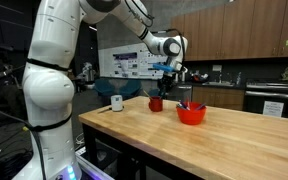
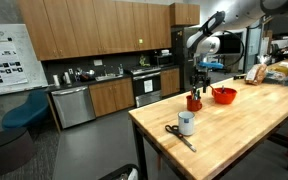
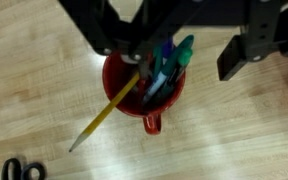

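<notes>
Matte black gripper (image 3: 184, 40), fingers apart and clasping nothing, hangs over markers (image 3: 169, 70) and a slanting yellow pencil (image 3: 104, 117) in the glossy red cylindrical mug (image 3: 154, 112) (stubby handle toward lower edge) at frame centre.

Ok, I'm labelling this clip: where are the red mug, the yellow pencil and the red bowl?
red mug (image 3: 152, 124): wrist view, its handle.
yellow pencil (image 3: 92, 126): wrist view, mid-shaft.
red bowl (image 1: 191, 116): in an exterior view, front wall.
</notes>
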Motion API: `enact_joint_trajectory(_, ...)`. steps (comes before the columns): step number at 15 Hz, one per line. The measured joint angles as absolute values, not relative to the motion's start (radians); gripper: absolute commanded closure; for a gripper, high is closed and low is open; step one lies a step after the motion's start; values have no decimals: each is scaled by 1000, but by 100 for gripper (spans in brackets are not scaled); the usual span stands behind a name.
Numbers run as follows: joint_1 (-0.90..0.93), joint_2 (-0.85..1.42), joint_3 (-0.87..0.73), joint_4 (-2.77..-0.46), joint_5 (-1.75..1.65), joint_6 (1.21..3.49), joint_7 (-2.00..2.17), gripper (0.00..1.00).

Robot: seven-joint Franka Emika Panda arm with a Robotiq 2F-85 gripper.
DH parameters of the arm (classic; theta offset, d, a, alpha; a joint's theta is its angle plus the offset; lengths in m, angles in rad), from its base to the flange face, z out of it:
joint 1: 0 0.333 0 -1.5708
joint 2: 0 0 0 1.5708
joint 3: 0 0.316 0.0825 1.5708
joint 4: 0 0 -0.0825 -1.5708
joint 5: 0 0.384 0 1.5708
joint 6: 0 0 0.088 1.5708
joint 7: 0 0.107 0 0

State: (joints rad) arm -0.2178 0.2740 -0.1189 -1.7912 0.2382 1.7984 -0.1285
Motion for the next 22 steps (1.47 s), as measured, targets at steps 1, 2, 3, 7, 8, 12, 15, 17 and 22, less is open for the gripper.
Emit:
enact_joint_trajectory(1, -218, 274, -119, -1795, 238, 1812, -129, 68)
enact_joint_trajectory(2, -218, 274, -119, -1798, 238, 1823, -129, 75)
enact_joint_trajectory(3, -217, 274, -118, -1800, 238, 1831, -129, 82)
enact_joint_trajectory(7, -216, 273, -117, -1801, 238, 1841, -133, 99)
enact_joint_trajectory(8, -216, 271, -116, -1800, 239, 1840, -134, 97)
enact_joint_trajectory(12, -215, 258, -116, -1798, 238, 1832, -145, 97)
enact_joint_trajectory(15, -216, 240, -117, -1793, 237, 1815, -148, 97)
enact_joint_trajectory(17, -216, 226, -119, -1789, 236, 1798, -149, 97)
enact_joint_trajectory(22, -218, 189, -135, -1756, 233, 1763, -151, 97)
